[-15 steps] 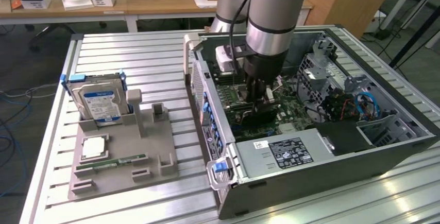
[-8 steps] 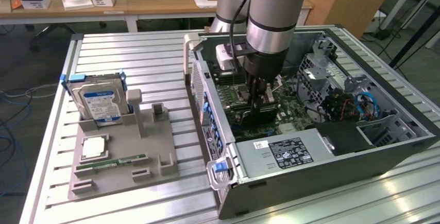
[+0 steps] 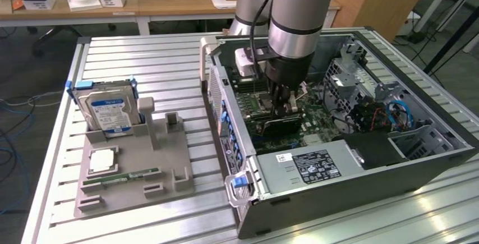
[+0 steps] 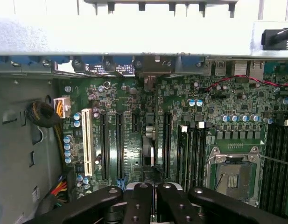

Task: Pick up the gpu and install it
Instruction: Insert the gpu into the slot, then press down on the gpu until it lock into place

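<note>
The grey and light-blue Universal Robots arm (image 3: 295, 14) reaches down from the top centre of the exterior view into the open dark-grey metal computer case (image 3: 419, 168) that lies on its side across the right half of the slatted aluminium table (image 3: 134, 53). Its black gripper (image 3: 284, 109) sits low over the green motherboard (image 3: 318, 118) in the middle of the frame, and the thin black circuit-board gpu (image 3: 283, 125) stands on edge directly under the fingertips — card and tool are in contact, the card's lower edge down at the board.

In the wrist view the black fingers (image 4: 140, 205) fill the lower centre of the frame, drawn together with only a thin gap between them; the gripper is closed, pinched on the top edge of the gpu (image 4: 144, 154), which runs away from the fingers as a narrow strip between the long black expansion slots (image 4: 119, 144). A white slot (image 4: 87, 142) lies to the left of these, and the silver processor socket (image 4: 232, 175) sits at lower right.

On the left of the exterior view, well apart from the case, a grey plastic parts holder (image 3: 142, 171) carries a silver hard drive with a blue-white label (image 3: 111, 114) standing upright, with a narrow green memory stick (image 3: 123, 178) lying flat lower down.
</note>
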You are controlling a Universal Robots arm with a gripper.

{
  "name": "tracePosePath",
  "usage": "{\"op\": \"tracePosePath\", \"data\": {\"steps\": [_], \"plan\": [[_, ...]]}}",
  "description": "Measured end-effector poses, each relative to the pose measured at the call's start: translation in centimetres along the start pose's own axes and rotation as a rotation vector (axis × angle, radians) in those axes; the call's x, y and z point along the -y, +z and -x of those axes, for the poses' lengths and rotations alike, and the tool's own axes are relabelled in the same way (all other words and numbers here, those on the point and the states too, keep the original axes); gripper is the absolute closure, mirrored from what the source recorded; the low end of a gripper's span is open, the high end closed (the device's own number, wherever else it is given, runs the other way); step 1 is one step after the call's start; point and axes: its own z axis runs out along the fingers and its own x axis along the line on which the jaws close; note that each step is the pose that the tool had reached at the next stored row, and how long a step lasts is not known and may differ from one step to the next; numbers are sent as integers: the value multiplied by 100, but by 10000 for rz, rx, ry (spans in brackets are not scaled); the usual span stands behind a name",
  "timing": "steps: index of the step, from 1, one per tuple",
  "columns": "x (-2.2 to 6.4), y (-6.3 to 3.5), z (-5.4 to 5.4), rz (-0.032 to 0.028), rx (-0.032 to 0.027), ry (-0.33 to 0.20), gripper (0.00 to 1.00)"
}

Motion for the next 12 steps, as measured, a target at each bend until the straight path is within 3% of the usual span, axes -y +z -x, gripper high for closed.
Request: {"op": "tracePosePath", "data": {"steps": [12], "plan": [[-4,1,0,0,-2,2,89]]}}
